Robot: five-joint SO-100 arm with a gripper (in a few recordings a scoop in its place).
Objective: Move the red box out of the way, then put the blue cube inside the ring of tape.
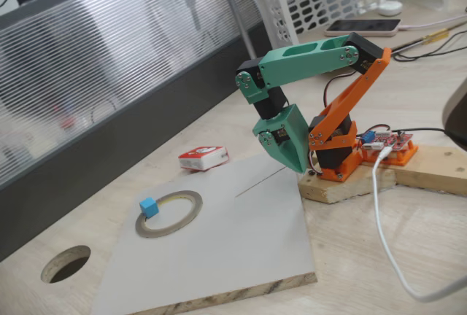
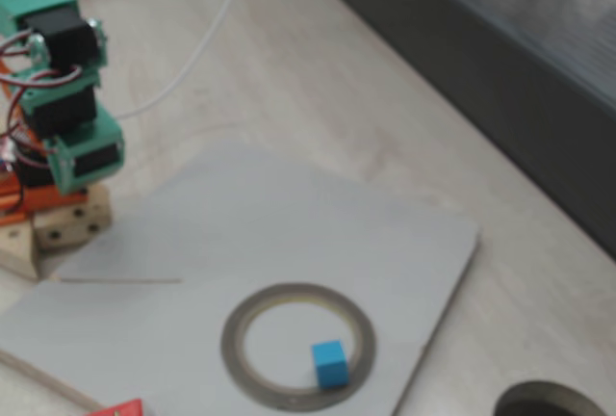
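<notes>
Blue cube [image 1: 149, 207] inside ring of tape [image 1: 169, 214], at the inner rim. Red box [image 1: 203, 158] off the board, on bench [image 1: 408, 257]. End effector [image 1: 290, 156] folded near base, empty; jaws closed. Cube likely light, rigid; pinch opposite faces.

A pale wooden tabletop [image 1: 365, 271] with a round hole [image 1: 66, 264] carries a grey board [image 1: 241, 235]. On the board lie the tape ring [image 1: 169, 214] and, inside it against the rim, the blue cube [image 1: 149, 207]. The red box [image 1: 203, 158] lies on the tabletop just beyond the board's edge.
</notes>
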